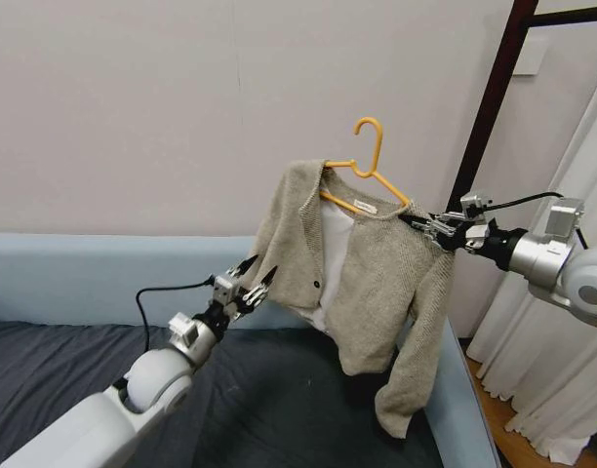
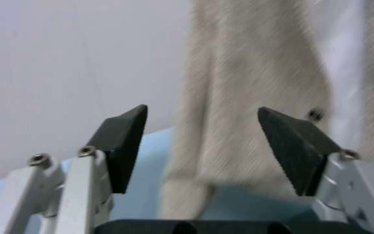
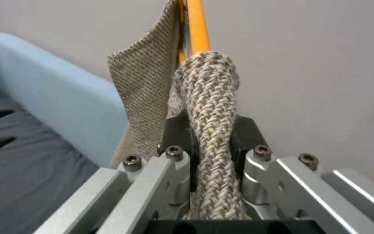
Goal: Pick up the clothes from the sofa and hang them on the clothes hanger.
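Observation:
A beige knit cardigan [image 1: 362, 273] hangs on an orange hanger [image 1: 372, 146] in the air above the sofa [image 1: 84, 268]. My right gripper [image 1: 437, 230] is shut on the cardigan's shoulder over the hanger arm; in the right wrist view the knit [image 3: 210, 126] and the orange hanger [image 3: 196, 24] run between its pads. My left gripper [image 1: 250, 281] is open just beside the cardigan's lower left hem, not touching it. In the left wrist view its fingers [image 2: 122, 141] stand wide apart, with the cardigan [image 2: 252, 97] beyond them.
The sofa has a light blue back and a dark grey seat [image 1: 279, 409]. A dark wooden rack post [image 1: 489, 107] rises at the right behind my right arm. White curtains [image 1: 562, 341] hang at the far right. A plain wall is behind.

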`<state>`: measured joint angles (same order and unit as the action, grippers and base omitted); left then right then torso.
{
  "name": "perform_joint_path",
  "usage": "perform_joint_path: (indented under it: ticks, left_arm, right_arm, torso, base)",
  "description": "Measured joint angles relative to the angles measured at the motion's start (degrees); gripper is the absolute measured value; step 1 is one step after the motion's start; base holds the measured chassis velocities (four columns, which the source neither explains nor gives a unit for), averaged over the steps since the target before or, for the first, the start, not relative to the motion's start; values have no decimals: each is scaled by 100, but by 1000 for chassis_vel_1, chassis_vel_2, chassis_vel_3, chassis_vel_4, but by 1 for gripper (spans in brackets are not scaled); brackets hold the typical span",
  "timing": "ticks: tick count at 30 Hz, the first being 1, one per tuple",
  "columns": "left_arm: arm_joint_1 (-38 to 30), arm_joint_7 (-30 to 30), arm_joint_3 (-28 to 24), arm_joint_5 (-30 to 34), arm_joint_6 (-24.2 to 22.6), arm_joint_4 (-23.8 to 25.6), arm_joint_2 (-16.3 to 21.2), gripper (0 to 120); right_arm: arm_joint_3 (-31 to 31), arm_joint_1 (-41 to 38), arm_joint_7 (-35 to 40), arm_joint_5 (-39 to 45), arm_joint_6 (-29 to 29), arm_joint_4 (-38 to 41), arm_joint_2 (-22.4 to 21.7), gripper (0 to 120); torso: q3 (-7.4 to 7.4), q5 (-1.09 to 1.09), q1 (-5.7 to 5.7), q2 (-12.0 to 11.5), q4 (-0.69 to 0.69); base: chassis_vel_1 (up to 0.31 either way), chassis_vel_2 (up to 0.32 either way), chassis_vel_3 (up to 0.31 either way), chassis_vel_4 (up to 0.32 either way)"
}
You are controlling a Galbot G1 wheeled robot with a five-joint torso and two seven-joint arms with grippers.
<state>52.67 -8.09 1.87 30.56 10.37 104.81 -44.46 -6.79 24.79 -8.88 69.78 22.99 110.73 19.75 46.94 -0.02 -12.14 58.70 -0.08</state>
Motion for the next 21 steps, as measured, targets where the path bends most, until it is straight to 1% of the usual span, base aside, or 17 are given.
perform_joint_path:
  ticks: [1,2,3,4,5,6,7,8,10,11,13,14,15,18,19,21]
  left_arm:
    - [211,-159,125,-125,1,-4,-20,78]
    - [211,-159,125,-125,1,-4,-20,78]
    - [364,-283,209,-219,2,-6,-39,81]
    - [530,-432,290,-312,3,-6,-74,88]
    - [655,-572,329,-375,3,-7,-105,91]
    - [655,-572,329,-375,3,-7,-105,91]
    - [737,-696,341,-418,3,-8,-129,94]
    - [855,-893,347,-486,3,-20,-171,99]
    - [921,-1031,362,-552,3,-30,-197,100]
    - [921,-1031,362,-552,3,-30,-197,100]
    - [923,-1091,372,-576,2,-23,-200,100]
    - [910,-1106,372,-577,-4,-10,-201,100]
    - [910,-1106,372,-577,-4,-10,-201,100]
    - [877,-1153,371,-579,-61,48,-208,100]
    - [877,-1153,371,-579,-61,48,-208,100]
    - [877,-1183,357,-596,-97,73,-202,100]
  right_arm:
    - [-49,-44,145,79,74,58,-92,10]
    - [-49,-44,145,79,74,58,-92,10]
    - [-98,-74,273,160,133,106,-164,10]
    - [-168,-106,458,283,239,167,-242,10]
    - [-220,-136,630,383,349,220,-302,10]
    - [-220,-136,630,383,349,220,-302,10]
    - [-256,-166,829,472,458,271,-353,10]
    - [-311,-261,1350,704,741,389,-448,10]
    - [-371,-427,2011,1041,1116,504,-533,10]
    - [-371,-427,2011,1041,1116,504,-533,10]
    - [-379,-623,2561,1223,1309,561,-582,10]
    - [-379,-703,2739,1247,1338,560,-587,10]
    - [-379,-703,2739,1247,1338,560,-587,10]
    - [-376,-1001,3362,1261,1407,522,-523,10]
    - [-376,-1001,3362,1261,1407,522,-523,10]
    - [-360,-1209,3672,1216,1485,431,-461,10]
  torso:
    - [0,0,0,0,0]
    - [0,0,0,0,0]
    - [0,1,0,0,0]
    - [0,0,0,0,0]
    - [0,1,0,0,-1]
    - [0,1,0,0,-1]
    - [0,1,0,0,0]
    - [0,0,0,0,0]
    - [0,1,0,0,-1]
    - [0,1,0,0,-1]
    - [0,1,0,0,-2]
    - [0,1,0,0,-2]
    - [0,1,0,0,-2]
    - [0,2,0,0,-2]
    - [0,2,0,0,-2]
    - [0,2,0,0,0]
  base:
    - [0,0,0,0]
    - [0,0,0,0]
    - [0,0,0,0]
    - [0,0,0,0]
    - [0,0,0,0]
    - [0,0,0,0]
    - [0,0,0,0]
    - [0,0,0,0]
    - [0,0,0,0]
    - [0,0,0,0]
    - [0,0,0,0]
    - [0,0,0,0]
    - [0,0,0,0]
    - [0,0,0,0]
    - [0,0,0,0]
    - [0,0,0,0]
